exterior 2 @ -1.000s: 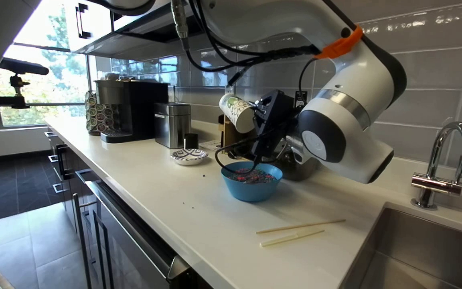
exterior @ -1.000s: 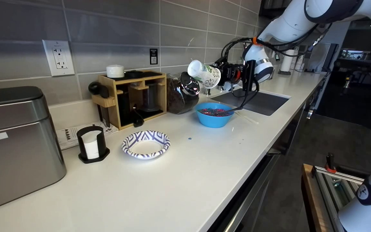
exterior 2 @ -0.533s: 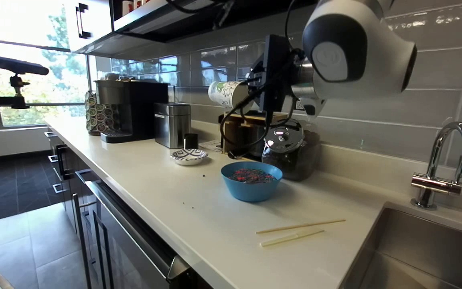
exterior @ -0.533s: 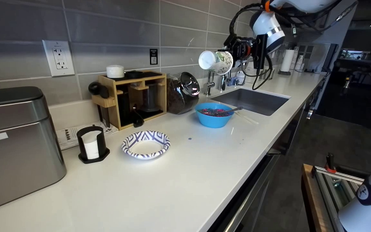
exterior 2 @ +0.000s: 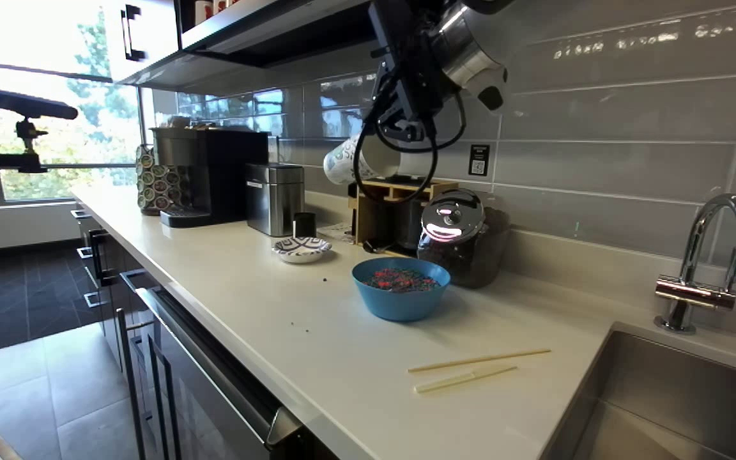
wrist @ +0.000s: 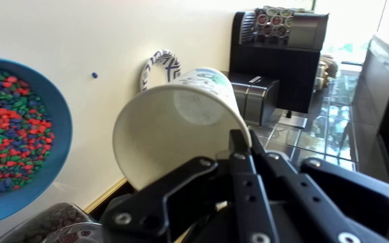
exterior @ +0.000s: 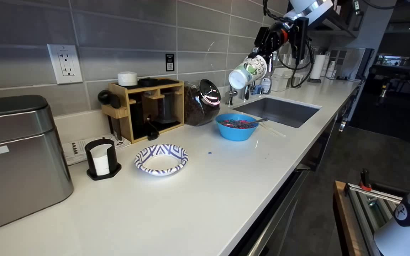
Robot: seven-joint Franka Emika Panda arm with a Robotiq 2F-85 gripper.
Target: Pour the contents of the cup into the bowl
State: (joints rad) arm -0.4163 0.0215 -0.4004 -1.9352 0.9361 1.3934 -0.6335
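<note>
The cup (exterior: 251, 71) is a white paper cup with a green and dark leaf pattern. My gripper (wrist: 247, 136) is shut on its rim, one finger inside and one outside. The cup is tilted high above the counter, its base pointing down and away from the gripper; it also shows in an exterior view (exterior 2: 345, 163). In the wrist view its pale inside (wrist: 167, 135) looks empty. The blue bowl (exterior: 237, 134) stands upright on the counter, holding red, green and blue pebbles (wrist: 12, 128) and a metal spoon (exterior: 263, 120). The bowl is below the cup and apart from it.
A blue-patterned white bowl (exterior: 161, 161), a wooden organizer (exterior: 155, 105) and a tilted jar (exterior 2: 460, 255) stand near. A sink (exterior 2: 674, 383) and two thin sticks (exterior 2: 470, 364) lie beyond the bowl. A stray blue pebble (wrist: 95, 75) lies on the counter.
The arm has risen and moved away from above the bowl. The cup has turned from mouth tilted down to base lower than mouth. The bowl has not moved.
</note>
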